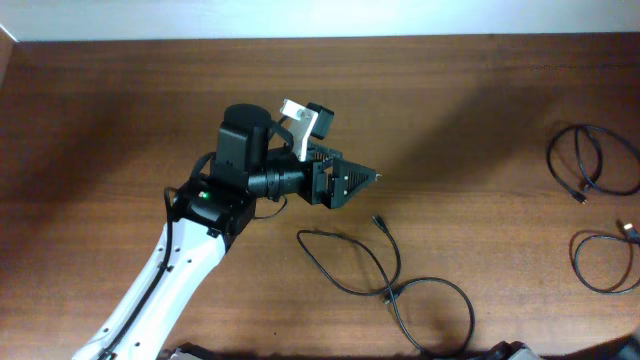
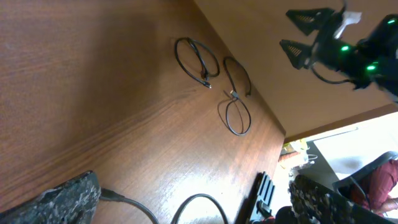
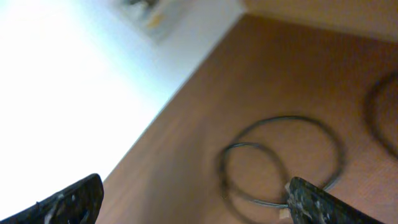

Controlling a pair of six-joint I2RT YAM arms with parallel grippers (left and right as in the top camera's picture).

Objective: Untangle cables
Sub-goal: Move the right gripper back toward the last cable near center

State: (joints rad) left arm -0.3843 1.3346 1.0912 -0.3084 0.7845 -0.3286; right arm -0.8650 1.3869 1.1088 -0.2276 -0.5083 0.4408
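A black cable (image 1: 385, 272) lies in loose loops at the table's front middle, its plug end (image 1: 379, 221) pointing back. Two more black cables lie at the right edge, one coiled (image 1: 590, 160) and one looped (image 1: 605, 262). My left gripper (image 1: 365, 180) is open and empty, above the table just behind the middle cable, which shows between its fingers in the left wrist view (image 2: 199, 208). My right gripper (image 3: 196, 205) is open and empty above a looped cable (image 3: 280, 162). It is outside the overhead view but shows raised in the left wrist view (image 2: 305, 34).
The wooden table (image 1: 120, 120) has its far edge along a white wall. In the left wrist view both right-hand cables (image 2: 196, 59) (image 2: 236, 115) lie near the table's edge, and dark equipment (image 2: 264, 193) stands beyond it.
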